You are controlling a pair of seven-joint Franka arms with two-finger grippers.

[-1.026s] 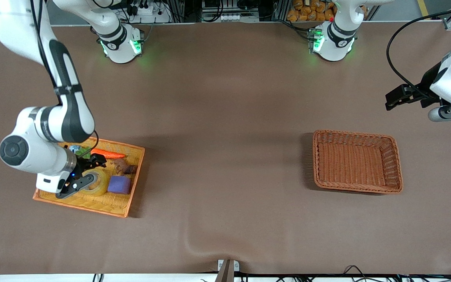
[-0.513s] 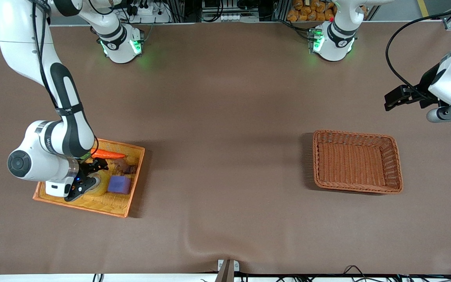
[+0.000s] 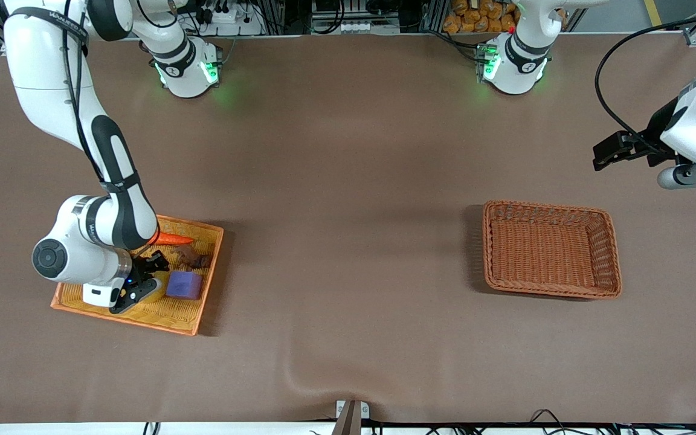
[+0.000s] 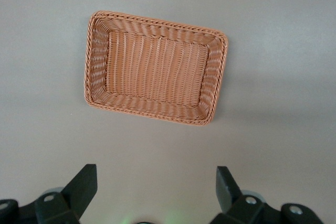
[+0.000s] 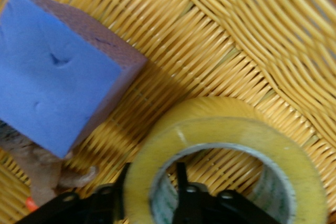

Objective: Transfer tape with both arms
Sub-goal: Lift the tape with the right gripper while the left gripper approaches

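The tape (image 3: 156,290), a yellowish ring with a grey core, lies flat in the orange wicker tray (image 3: 209,281), mostly hidden under the right arm's wrist. My right gripper (image 3: 145,279) is down on it. In the right wrist view the tape (image 5: 236,129) is at the lower right, and my right gripper (image 5: 152,182) has one finger outside the ring and one inside, shut on the ring's wall. My left gripper (image 3: 603,154) is open and empty, up over bare table at the left arm's end. It shows open in the left wrist view (image 4: 156,174). The left arm waits.
A purple cube (image 3: 183,284) sits in the tray beside the tape, close to my right gripper, and shows in the right wrist view (image 5: 52,87). A carrot (image 3: 173,239) and a brown object (image 3: 194,260) lie farther from the front camera. An empty brown basket (image 3: 550,206) stands toward the left arm's end (image 4: 157,23).
The right arm has come down and its gripper has dropped onto the tape, covering most of it. The left arm has hardly moved.
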